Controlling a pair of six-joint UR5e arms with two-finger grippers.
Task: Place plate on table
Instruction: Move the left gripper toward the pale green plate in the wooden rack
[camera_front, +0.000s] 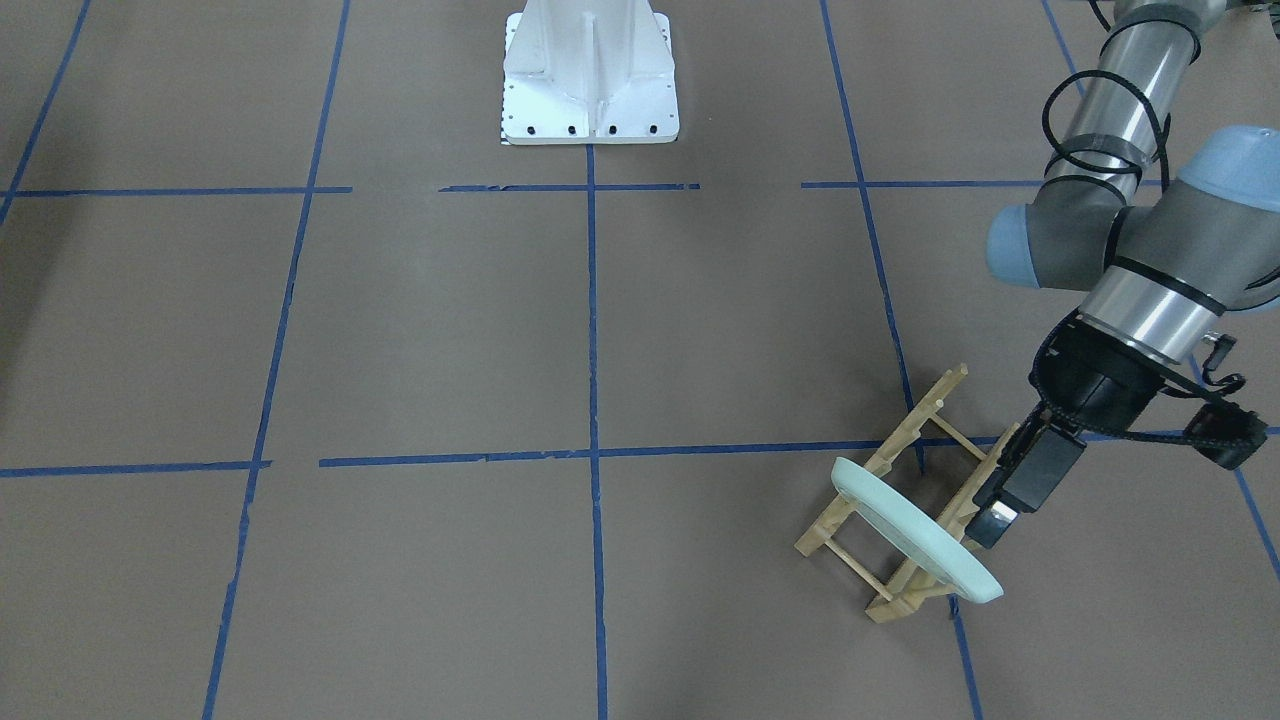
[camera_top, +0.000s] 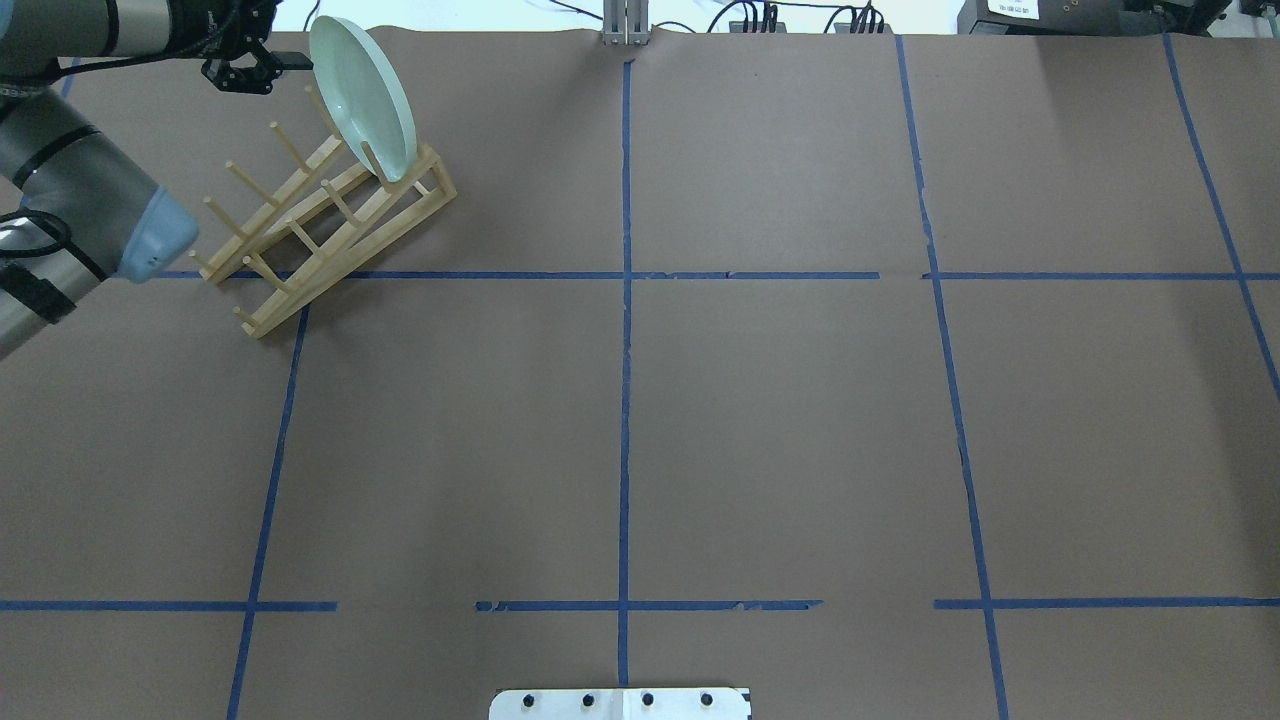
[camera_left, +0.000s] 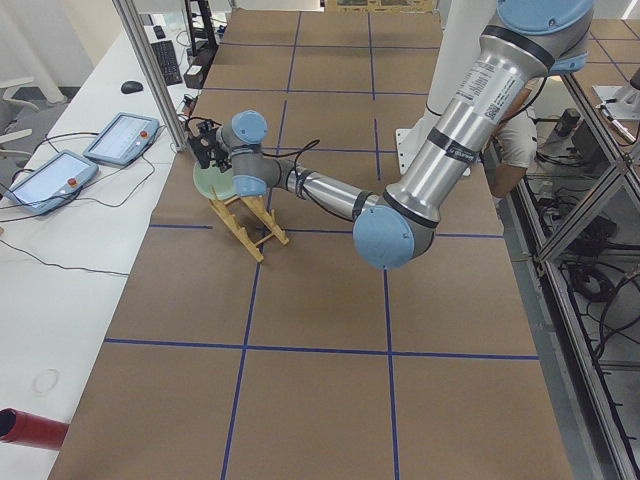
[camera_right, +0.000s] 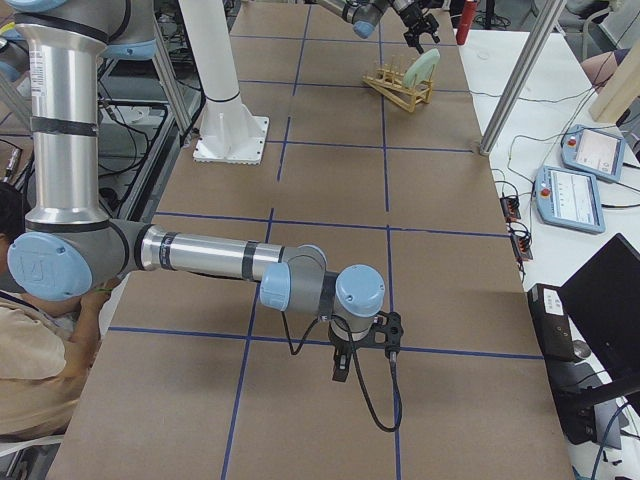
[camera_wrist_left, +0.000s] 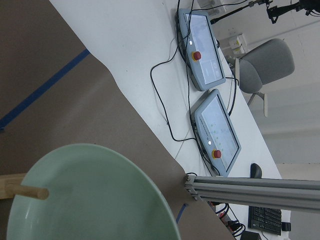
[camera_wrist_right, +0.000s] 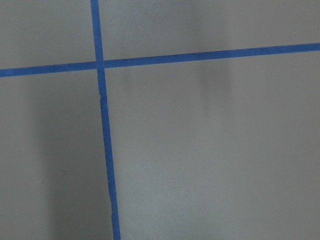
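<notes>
Pale green plate (camera_top: 365, 100) stood on edge in a wooden rack (camera_front: 905, 435) at the table's (camera_top: 760, 420) ten o'clock seen overhead, left gripper (camera_front: 988, 522) beside its rim, open and not gripping it.

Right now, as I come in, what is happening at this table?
The robot's left claw is at the rim of the pale green plate, which stands on edge in the wooden rack near a corner of the table. The claw is open and has not closed on the plate. The plate is not yet laid on the table. The right claw hangs low over bare table, far from the rack.
</notes>
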